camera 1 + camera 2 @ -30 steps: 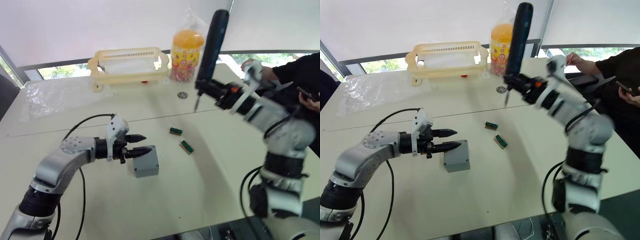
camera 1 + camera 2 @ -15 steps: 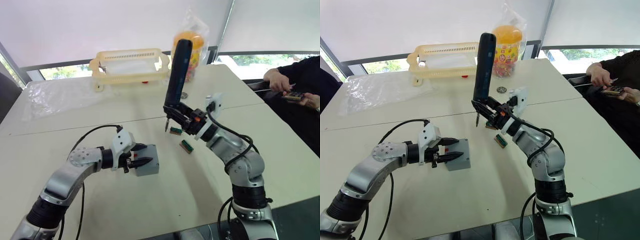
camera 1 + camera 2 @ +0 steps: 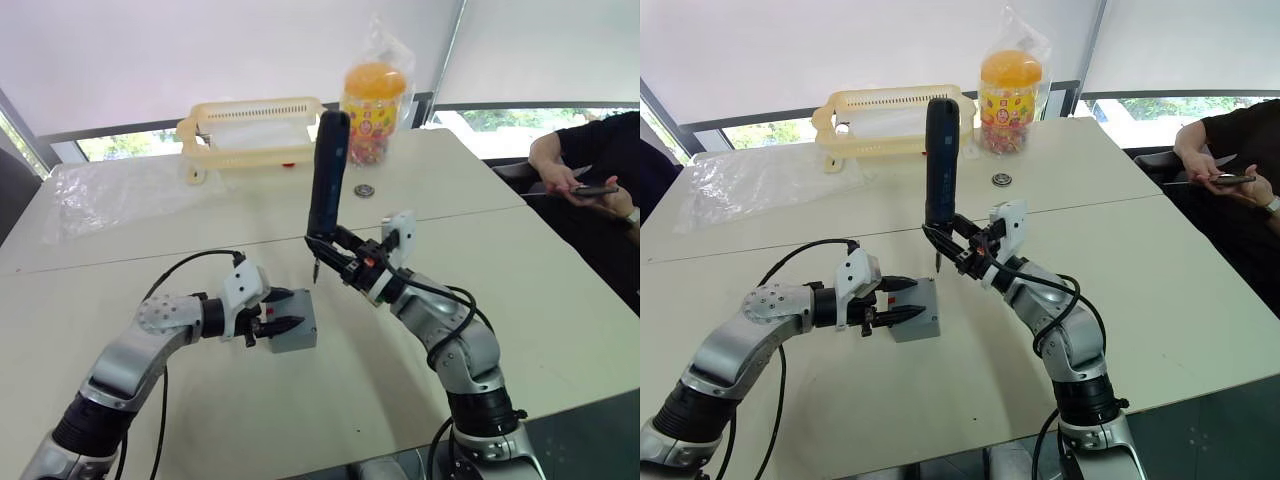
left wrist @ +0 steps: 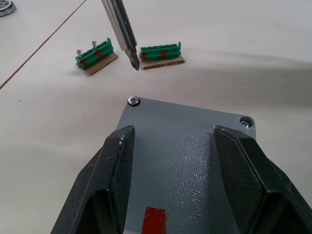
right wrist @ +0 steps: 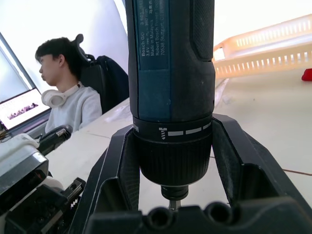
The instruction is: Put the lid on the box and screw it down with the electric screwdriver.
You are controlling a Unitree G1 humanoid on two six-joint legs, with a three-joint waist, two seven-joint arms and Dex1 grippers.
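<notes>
The grey box (image 3: 297,328) sits on the table with the lid (image 4: 190,146) on top of it. Screw heads show at the lid's two far corners, and a small red mark (image 4: 153,219) lies near my wrist. My left gripper (image 3: 285,312) is open, its spread fingers (image 4: 119,161) lying over the lid face. My right gripper (image 3: 338,252) is shut on the lower end of the electric screwdriver (image 3: 328,170), which stands upright. Its metal bit (image 4: 127,39) hangs just above the screw (image 4: 133,101) at one far corner, apart from it.
Two green terminal blocks (image 4: 96,52) lie on the table just beyond the box. A yellow basket (image 3: 262,125), a snack jar (image 3: 374,110), a plastic sheet (image 3: 110,190) and a small metal disc (image 3: 365,189) are at the back. A person (image 3: 590,170) sits at the right.
My right arm has swung the screwdriver left and down toward the box's far corner. My left gripper came down a little over the box and has stayed there.
</notes>
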